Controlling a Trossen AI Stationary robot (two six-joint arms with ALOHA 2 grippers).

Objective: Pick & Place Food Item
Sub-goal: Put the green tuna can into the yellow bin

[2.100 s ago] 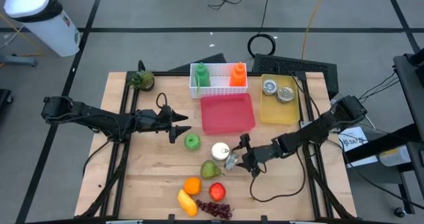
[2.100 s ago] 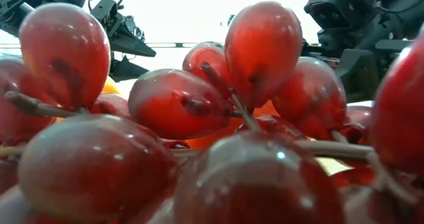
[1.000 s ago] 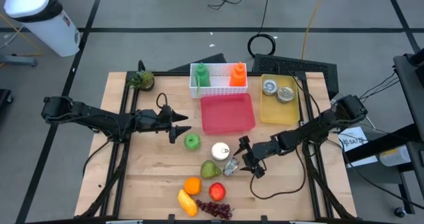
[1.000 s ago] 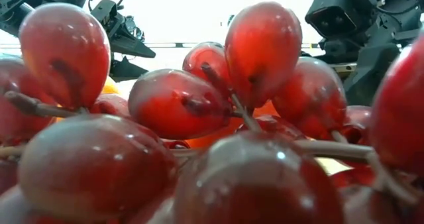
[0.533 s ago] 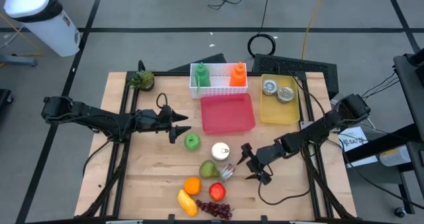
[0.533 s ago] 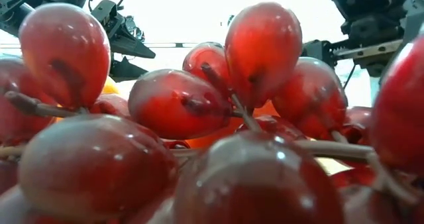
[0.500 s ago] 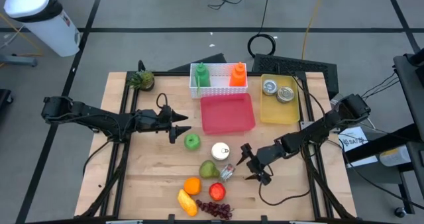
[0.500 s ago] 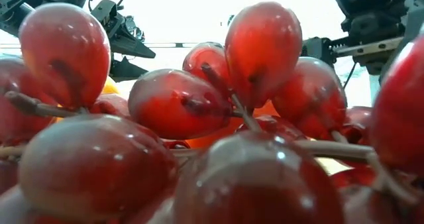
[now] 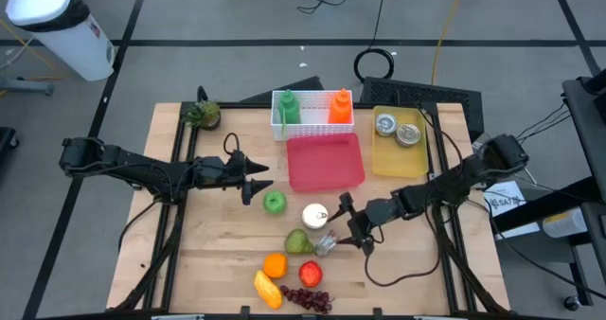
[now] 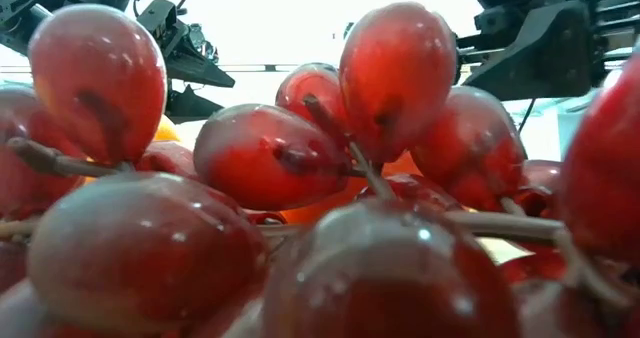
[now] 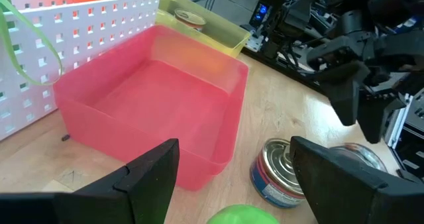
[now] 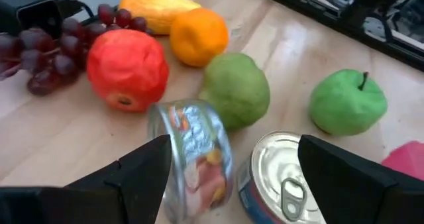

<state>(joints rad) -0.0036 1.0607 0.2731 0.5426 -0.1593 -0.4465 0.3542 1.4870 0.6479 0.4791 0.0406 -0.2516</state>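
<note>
A tin can (image 9: 327, 243) lies on its side on the table, next to an upright can (image 9: 314, 216) and a green pear (image 9: 301, 241). My right gripper (image 9: 347, 227) is open just to the right of the tipped can (image 12: 195, 159); in the right wrist view its fingers stand on either side of both cans and touch neither. My left gripper (image 9: 258, 189) is open and hovers beside the green apple (image 9: 275, 203), facing the red bin (image 11: 159, 105). A red fruit (image 9: 310, 273), an orange (image 9: 275, 264), a yellow fruit (image 9: 267, 289) and grapes (image 9: 308, 299) lie near the table's near edge.
At the far side stand a white basket (image 9: 312, 115) with a green and an orange bottle, the red bin (image 9: 325, 162) and a yellow bin (image 9: 399, 142) holding two cans. A small plant (image 9: 202, 114) sits at the far left. The grapes (image 10: 270, 158) fill the low view.
My right gripper drew back toward the table's near right corner, away from the tipped can, then came back toward the can and the far edge, staying open. The can stays on its side by the pear.
</note>
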